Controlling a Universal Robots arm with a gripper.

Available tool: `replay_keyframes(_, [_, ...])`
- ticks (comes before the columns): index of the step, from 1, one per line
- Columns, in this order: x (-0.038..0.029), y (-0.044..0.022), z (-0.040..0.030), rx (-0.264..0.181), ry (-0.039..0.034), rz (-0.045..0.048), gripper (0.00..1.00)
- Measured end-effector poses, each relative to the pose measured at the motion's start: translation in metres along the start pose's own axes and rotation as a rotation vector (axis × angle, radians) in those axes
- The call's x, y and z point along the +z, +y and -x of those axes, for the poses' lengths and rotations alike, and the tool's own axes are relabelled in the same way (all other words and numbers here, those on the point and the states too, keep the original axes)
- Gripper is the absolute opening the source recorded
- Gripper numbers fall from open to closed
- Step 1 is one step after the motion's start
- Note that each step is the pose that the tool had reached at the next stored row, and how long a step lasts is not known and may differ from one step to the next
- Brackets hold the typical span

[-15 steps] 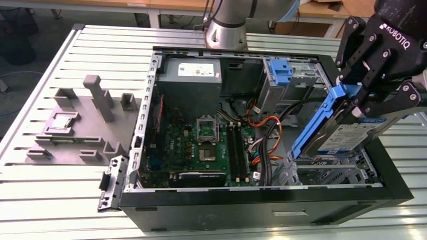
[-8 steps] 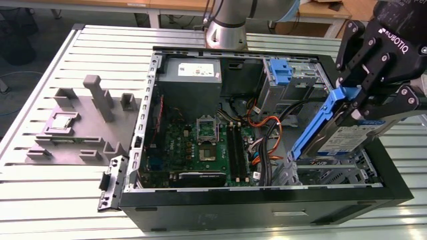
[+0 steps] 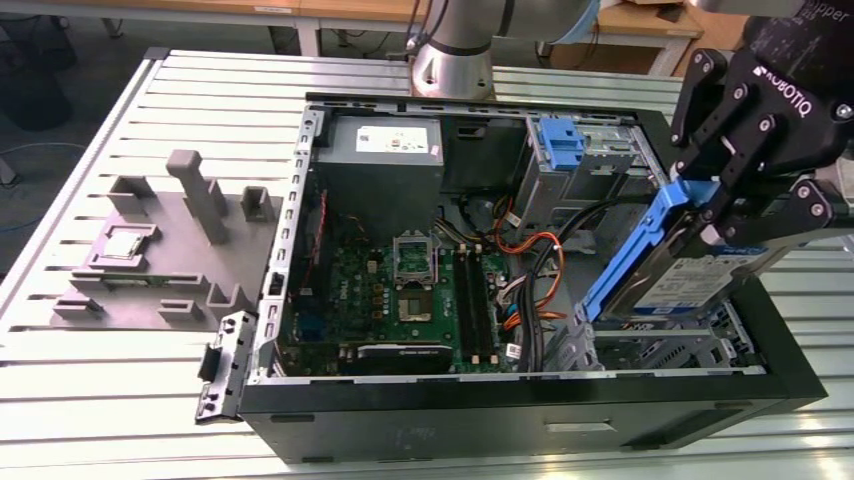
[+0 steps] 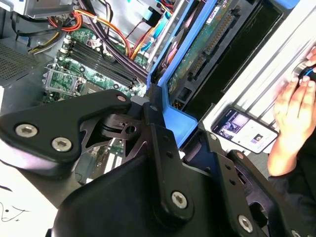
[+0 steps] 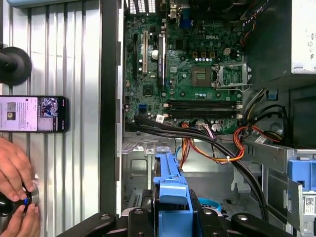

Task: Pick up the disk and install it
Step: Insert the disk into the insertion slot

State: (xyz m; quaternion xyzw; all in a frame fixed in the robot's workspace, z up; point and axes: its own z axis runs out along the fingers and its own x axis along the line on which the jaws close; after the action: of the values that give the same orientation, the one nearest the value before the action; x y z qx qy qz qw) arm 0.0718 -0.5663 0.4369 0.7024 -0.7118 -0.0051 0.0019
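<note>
1. The disk (image 3: 697, 283) is hanging tilted over the computer case (image 3: 534, 405), at the case's end on the exterior view's right. It is sitting just above the case's metal drive cage (image 3: 654, 345) and, judging by the tilt, is not seated.
2. The gripper (image 3: 731, 205) is clamping on the disk's blue bracket (image 3: 634, 250), its fingers pressing together on the bracket's upper end.
3. Handling guess: the body is stiff and dense, fairly heavy for its size, and sensitive to shock. The bracket is smooth plastic, so it is probably flexing a little and could slip.
4. The best hold is likely the bracket's edges, which means avoiding the label and the green circuit board (image 4: 207, 44) showing on the disk's underside.
5. Materials: the disk is a flat silver metal slab with a glossy white-and-blue label. The gripper is made of matte black links with bright screws.
6. Inside the case, the green motherboard (image 3: 400, 290) is lying flat. Orange and black cables (image 3: 534, 255) are running close beside the cage and look like a snag risk.
7. Outside the case, a phone (image 5: 32, 114) is lying on the ribbed metal bench (image 3: 120, 380), and a person's hand (image 5: 15, 173) is resting near it.
</note>
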Motion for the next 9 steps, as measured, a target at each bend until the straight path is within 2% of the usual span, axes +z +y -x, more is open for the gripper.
replay_keyframes(9, [0.006, -0.0004, -0.0006, 0.0, 0.0, 0.0, 0.36])
